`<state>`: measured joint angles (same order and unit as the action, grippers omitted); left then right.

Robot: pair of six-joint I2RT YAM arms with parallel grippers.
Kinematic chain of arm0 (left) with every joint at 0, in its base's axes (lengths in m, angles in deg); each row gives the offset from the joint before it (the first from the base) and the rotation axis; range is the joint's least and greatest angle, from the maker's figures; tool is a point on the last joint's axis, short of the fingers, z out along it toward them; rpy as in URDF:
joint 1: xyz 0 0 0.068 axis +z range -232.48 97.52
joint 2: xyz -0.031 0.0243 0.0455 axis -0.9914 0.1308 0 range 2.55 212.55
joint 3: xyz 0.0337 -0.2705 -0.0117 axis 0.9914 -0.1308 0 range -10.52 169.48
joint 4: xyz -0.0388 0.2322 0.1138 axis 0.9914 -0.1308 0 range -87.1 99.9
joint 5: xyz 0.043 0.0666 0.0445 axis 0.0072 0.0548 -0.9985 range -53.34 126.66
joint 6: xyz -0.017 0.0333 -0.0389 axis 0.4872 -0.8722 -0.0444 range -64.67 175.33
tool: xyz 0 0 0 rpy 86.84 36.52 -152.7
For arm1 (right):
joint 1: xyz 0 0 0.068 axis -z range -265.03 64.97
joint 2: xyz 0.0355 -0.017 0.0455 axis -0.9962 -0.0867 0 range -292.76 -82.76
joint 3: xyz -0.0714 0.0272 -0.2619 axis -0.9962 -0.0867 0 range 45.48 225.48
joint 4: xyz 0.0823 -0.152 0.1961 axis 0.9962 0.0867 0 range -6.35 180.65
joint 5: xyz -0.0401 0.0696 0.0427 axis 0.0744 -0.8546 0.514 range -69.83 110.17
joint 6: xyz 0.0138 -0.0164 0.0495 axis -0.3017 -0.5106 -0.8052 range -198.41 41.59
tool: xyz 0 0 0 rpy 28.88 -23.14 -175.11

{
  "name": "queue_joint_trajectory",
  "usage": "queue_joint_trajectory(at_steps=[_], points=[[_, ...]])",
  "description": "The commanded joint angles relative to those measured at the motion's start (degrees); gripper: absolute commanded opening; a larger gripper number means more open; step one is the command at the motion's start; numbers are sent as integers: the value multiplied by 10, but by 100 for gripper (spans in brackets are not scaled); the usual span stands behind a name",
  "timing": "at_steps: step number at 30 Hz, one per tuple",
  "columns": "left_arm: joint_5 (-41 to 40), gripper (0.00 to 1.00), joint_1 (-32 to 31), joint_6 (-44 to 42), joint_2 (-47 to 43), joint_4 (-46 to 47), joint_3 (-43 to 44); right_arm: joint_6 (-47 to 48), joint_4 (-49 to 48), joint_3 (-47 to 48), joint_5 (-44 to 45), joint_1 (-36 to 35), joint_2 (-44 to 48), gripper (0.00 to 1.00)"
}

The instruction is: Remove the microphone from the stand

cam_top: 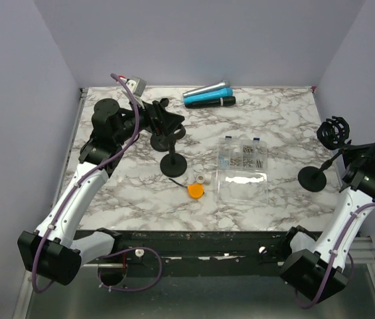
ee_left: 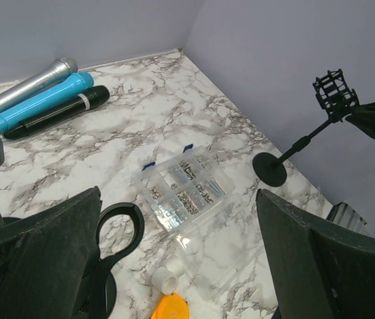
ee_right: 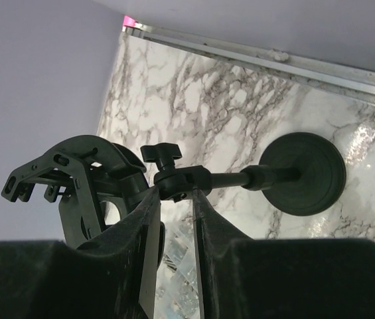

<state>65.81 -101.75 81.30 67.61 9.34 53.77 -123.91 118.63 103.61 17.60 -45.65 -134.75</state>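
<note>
Three microphones, silver (cam_top: pixel 208 88), blue (cam_top: pixel 206 97) and black (cam_top: pixel 212 102), lie side by side at the back of the table; the left wrist view shows the same silver (ee_left: pixel 29 87), blue (ee_left: pixel 41 102) and black (ee_left: pixel 56 114) ones. At the right edge a black stand (cam_top: pixel 313 178) tilts, and its cage clip (cam_top: pixel 334 131) holds nothing. My right gripper (ee_right: pixel 176 189) is shut on this stand's swivel joint just below the clip (ee_right: pixel 74 176). My left gripper (cam_top: pixel 169 119) hangs wide open over two more black stands (cam_top: pixel 173 164), gripping nothing.
An open clear screw organiser (cam_top: pixel 243 154) lies mid-table with its lid (cam_top: pixel 242 187) folded toward me. Beside it are an orange disc (cam_top: pixel 195 191) and a small white cylinder (cam_top: pixel 205 178). Purple walls close in on three sides.
</note>
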Motion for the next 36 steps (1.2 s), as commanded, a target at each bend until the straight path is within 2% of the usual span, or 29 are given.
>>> queue_joint_trajectory(at_steps=[1, 8, 18, 24, 27, 30, 33, 36], points=[[2, 98, -3, 6, -12, 3, 9, 13, 154, -74, 83, 2, -9, 24], [4, 98, -3, 8, -15, 3, 8, 17, 117, -135, 92, 2, -21, 24], [0, 99, -3, 5, -14, 3, 9, 28, 89, -143, 67, 2, -19, 25], [0, 99, -3, 4, -21, 3, 9, 49, 91, -24, 29, 1, -15, 41], [-4, 98, -3, -1, -25, 2, 9, 60, 91, 43, -11, -5, -8, 55], [-10, 99, -3, -6, -31, 0, 9, 64, 86, 99, -59, -12, -12, 64], [-14, 99, -3, -12, -40, 2, 6, 70, 79, 153, -134, -27, -38, 70], [-18, 99, -3, -17, -45, 3, 3, 85, 74, 199, -166, -64, -52, 75]])
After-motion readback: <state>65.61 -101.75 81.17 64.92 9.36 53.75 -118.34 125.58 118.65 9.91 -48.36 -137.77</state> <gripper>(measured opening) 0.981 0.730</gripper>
